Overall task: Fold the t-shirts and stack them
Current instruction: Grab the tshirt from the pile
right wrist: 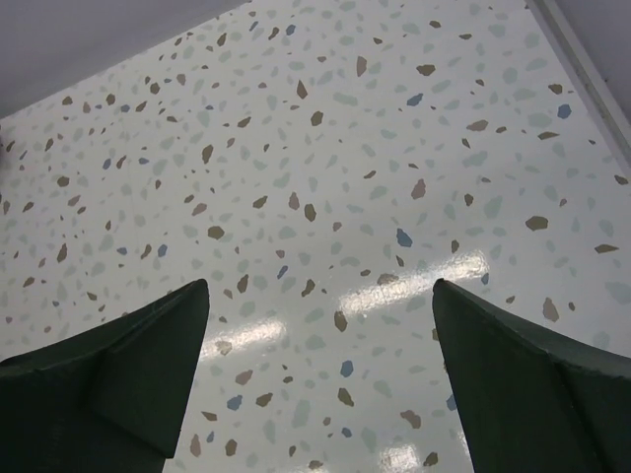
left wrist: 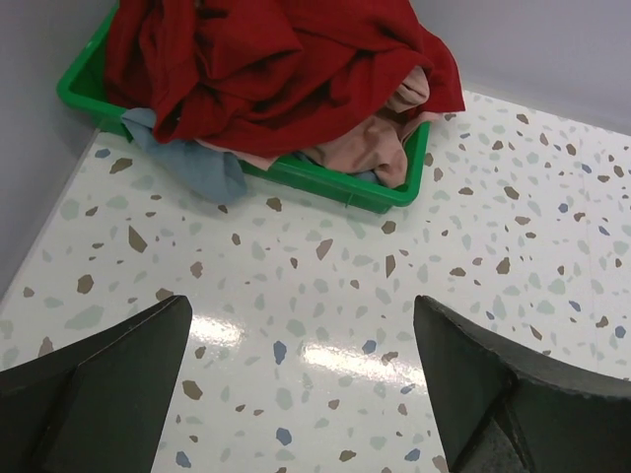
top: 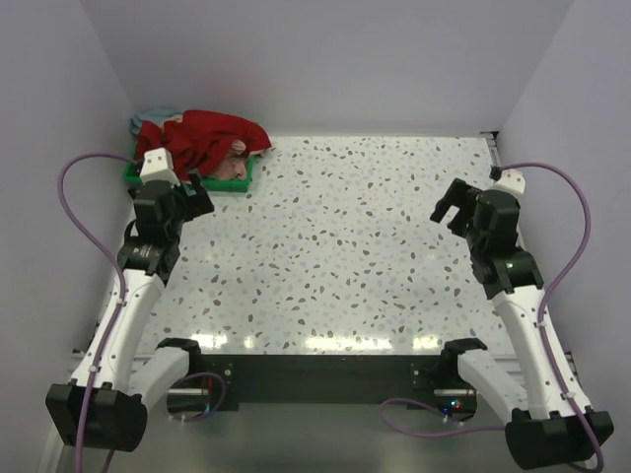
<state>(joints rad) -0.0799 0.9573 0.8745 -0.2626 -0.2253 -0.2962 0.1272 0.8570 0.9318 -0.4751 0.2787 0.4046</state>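
Observation:
The red t-shirt [top: 210, 138] lies crumpled on top of a heap in the green tray [top: 240, 183] at the far left corner. In the left wrist view the red shirt [left wrist: 276, 69] covers the dusty pink shirt [left wrist: 363, 148], and the grey-blue shirt [left wrist: 192, 163] hangs over the tray's [left wrist: 340, 187] front rim onto the table. My left gripper [top: 198, 186] is open and empty, just in front of the tray; its jaws stand wide apart [left wrist: 301, 345]. My right gripper [top: 449, 209] is open and empty above the bare table at the right [right wrist: 320, 340].
The speckled white table [top: 345, 246] is walled at the back and both sides. The tray sits against the left wall. A metal rail [right wrist: 582, 59] runs along the table's right edge. Purple cables loop beside both arms.

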